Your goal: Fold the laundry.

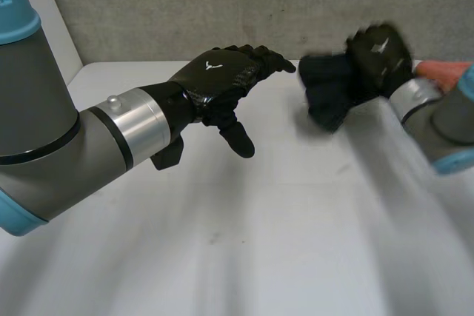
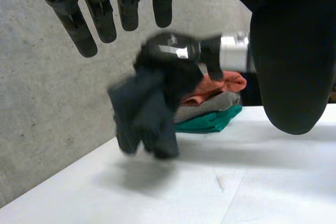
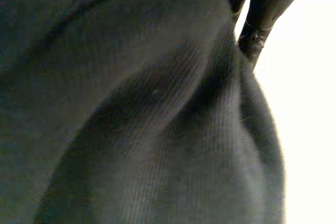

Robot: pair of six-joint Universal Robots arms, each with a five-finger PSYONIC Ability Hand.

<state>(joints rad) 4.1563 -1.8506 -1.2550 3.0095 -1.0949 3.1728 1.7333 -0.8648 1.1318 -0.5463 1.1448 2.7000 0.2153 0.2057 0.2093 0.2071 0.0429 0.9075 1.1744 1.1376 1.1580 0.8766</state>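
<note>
A dark grey cloth (image 1: 329, 90) hangs bunched above the white table (image 1: 259, 242), off its surface. My right hand (image 1: 379, 57) is shut on its upper part, fingers curled into the fabric. In the left wrist view the same cloth (image 2: 144, 111) dangles below my right hand (image 2: 170, 51). The right wrist view has the ribbed cloth (image 3: 157, 108) pressed against my fingers (image 3: 260, 19). My left hand (image 1: 218, 75) hovers open over the middle of the table, left of the cloth and apart from it, its fingers (image 2: 100, 19) straight and holding nothing.
Behind my right hand a pile of folded clothes lies on the table: an orange piece (image 2: 220, 85) on top, a grey one (image 2: 210, 103) under it, a green one (image 2: 210, 121) lowest. A concrete wall (image 1: 222, 5) stands along the table's far edge.
</note>
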